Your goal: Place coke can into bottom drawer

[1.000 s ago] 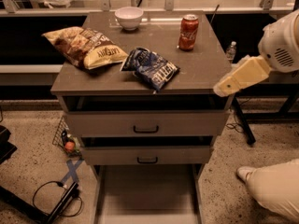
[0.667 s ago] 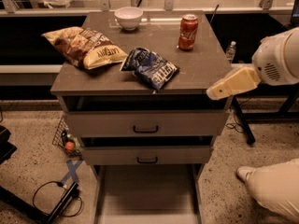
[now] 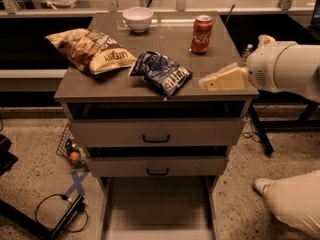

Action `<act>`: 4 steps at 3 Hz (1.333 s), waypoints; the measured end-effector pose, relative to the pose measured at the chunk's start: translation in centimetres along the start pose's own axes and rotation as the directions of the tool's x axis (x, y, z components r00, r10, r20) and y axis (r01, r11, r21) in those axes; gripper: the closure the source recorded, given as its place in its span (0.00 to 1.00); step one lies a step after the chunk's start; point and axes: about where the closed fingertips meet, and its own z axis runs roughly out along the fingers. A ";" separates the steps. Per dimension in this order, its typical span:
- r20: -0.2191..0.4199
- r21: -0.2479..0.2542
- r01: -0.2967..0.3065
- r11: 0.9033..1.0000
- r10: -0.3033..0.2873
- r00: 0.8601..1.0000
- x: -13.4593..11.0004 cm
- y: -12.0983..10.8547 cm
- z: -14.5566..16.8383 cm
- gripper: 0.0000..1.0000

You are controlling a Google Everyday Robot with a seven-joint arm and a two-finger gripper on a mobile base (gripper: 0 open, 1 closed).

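The red coke can (image 3: 201, 34) stands upright on the cabinet top, at the back right. The bottom drawer (image 3: 157, 206) is pulled out below the two upper drawers; its pale floor shows nothing in it. My gripper (image 3: 206, 84) comes in from the right on a white arm, its cream-coloured end over the front right part of the cabinet top. It is in front of the can and a little right of it, apart from it, and holds nothing that I can see.
A brown chip bag (image 3: 90, 50) and a blue chip bag (image 3: 161, 72) lie on the cabinet top (image 3: 210, 64). A white bowl (image 3: 138, 19) stands at the back. Cables and small items lie on the floor at the left. Part of the white robot base (image 3: 292, 199) shows at lower right.
My gripper and arm have moved left, from beside the cabinet's right edge to over its front right corner. The can, bags and drawers have not moved.
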 end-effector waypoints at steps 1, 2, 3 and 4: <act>0.105 0.021 0.043 0.999 -0.045 0.993 -3.0 0.9 1.5 0.00; 0.110 0.019 0.035 0.999 -0.037 0.993 -3.3 1.0 1.9 0.00; 0.134 0.004 -0.042 0.999 0.041 0.990 -3.6 0.4 4.3 0.00; 0.191 0.062 -0.194 0.979 0.179 0.965 -3.9 -3.7 9.9 0.00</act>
